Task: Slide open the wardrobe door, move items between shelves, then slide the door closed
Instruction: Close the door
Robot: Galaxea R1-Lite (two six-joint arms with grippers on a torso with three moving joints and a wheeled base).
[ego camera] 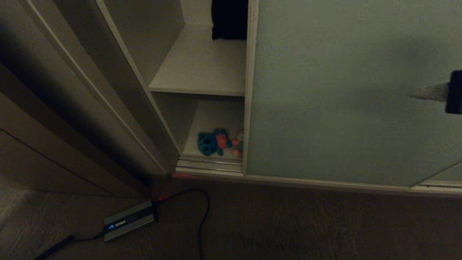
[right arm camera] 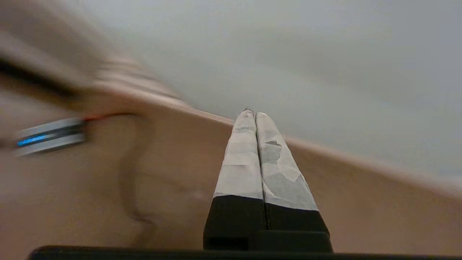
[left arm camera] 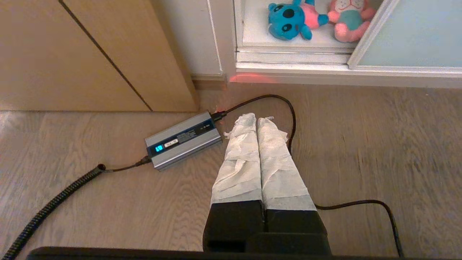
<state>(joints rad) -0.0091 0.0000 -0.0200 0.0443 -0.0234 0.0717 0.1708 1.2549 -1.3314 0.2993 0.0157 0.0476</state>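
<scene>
Right hand (right arm camera: 255, 115), fingers pressed together and empty, faces my sliding wardrobe door (ego camera: 346, 90); door only part open; next, draw the hand back out of view.

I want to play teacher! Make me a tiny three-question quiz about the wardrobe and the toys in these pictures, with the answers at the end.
1. True or false: the sliding door is pulled fully across the wardrobe.
2. Which shelf are the blue toy and the pink toy lying on? A) the upper shelf B) the bottom shelf
3. Fill in: the left tool hangs over the floor with its fingers ____.

Key:
1. False; a gap on the left side shows the shelves.
2. B
3. shut
</scene>
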